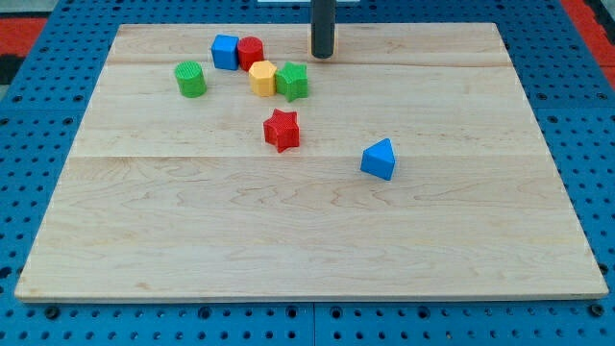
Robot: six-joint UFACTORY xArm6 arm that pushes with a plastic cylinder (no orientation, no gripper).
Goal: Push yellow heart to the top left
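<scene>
- My tip (322, 56) rests on the bench (288, 240) close to the edge at the view's top, a little right of the middle.
- No claw shows here, only the dark rod (322, 24) coming down from the view's top, so I cannot tell any claw state.
- A yellow-orange sliver (310, 40) peeks out at the rod's left side, just beside my tip. The rod covers most of it and its shape cannot be made out.
- A second yellow block (262, 78) sits near my tip, to its left and slightly toward the view's bottom. It looks faceted rather than heart-shaped.
- I cannot tell for sure which of these two yellow pieces is the heart.
- The green star (292, 81) touches that yellow block on the side nearer my tip. It is the closest fully visible block to my tip, just down and left of it.
- The red block (251, 52), rounded in shape, lies left of my tip at about the same height in the view. The blue cube (225, 51) touches it on its far side.
- The green cylinder (190, 79) stands further left again, apart from the cluster.
- The red star (282, 130) is alone, toward the view's bottom from my tip and a bit left.
- The blue triangular block (379, 159) lies well apart, down and to the right of my tip.
</scene>
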